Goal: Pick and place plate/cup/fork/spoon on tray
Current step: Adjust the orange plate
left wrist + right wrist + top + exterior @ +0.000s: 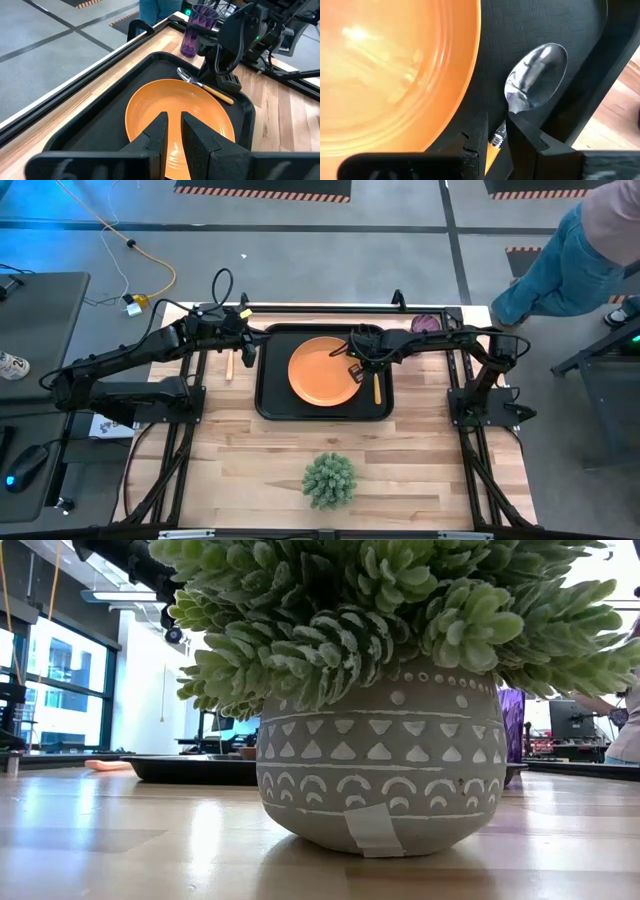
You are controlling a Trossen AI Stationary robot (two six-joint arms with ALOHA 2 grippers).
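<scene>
The orange plate (325,370) lies on the black tray (270,405). The spoon (205,85) lies on the tray to the plate's right, bowl toward the far edge. My right gripper (497,135) is over the spoon but not shut on it. My left gripper (174,131) hangs over the tray's left rim (247,358), empty, with a narrow gap between its fingers. The purple cup (425,323) stands upright on the table beyond the tray's far right corner. The fork (229,366) lies on the table left of the tray. My right gripper hovers over the spoon's neck (506,116), where the silver stem meets the orange-tan handle, with a narrow gap between its two fingers. The fingers slant down from above and end over the stem. The spoon's bowl (536,75) rests on the tray.
A spiky green plant in a grey pot (329,478) stands near the table's front edge and fills the low view (380,690). A person in jeans (560,250) stands beyond the far right corner. Bare wood lies on either side of the plant.
</scene>
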